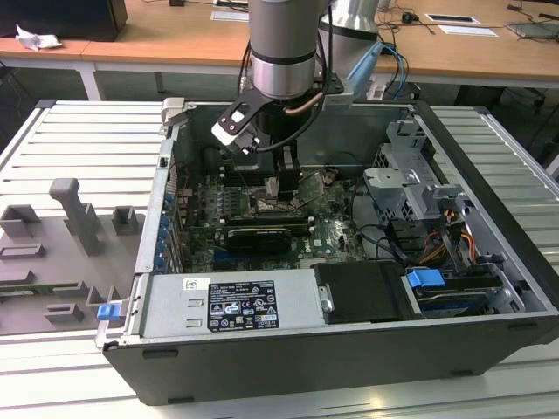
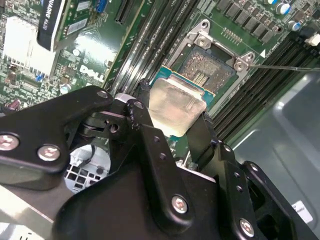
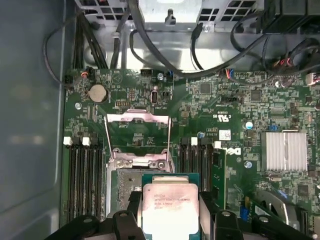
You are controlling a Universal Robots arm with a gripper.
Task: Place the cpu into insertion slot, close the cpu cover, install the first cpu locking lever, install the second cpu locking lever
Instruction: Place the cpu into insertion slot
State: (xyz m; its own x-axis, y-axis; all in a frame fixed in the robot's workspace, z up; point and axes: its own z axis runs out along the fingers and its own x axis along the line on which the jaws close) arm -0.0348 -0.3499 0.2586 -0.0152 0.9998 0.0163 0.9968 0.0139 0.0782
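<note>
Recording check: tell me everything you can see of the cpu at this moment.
The cpu is a small flat square. It has a dull silver-grey metal top with faint print, set on a green board whose edge shows around it. The gripper clamps two opposite sides. It hangs partly over the open insertion slot, not seated.

Dull silver-grey metal top on the cpu [image 3: 170, 210]. The cpu cover [image 3: 137, 118] is shiny bare metal, the circuit board [image 3: 220, 100] glossy green. The gripper [image 2: 175, 106] looks smooth matt black.
</note>
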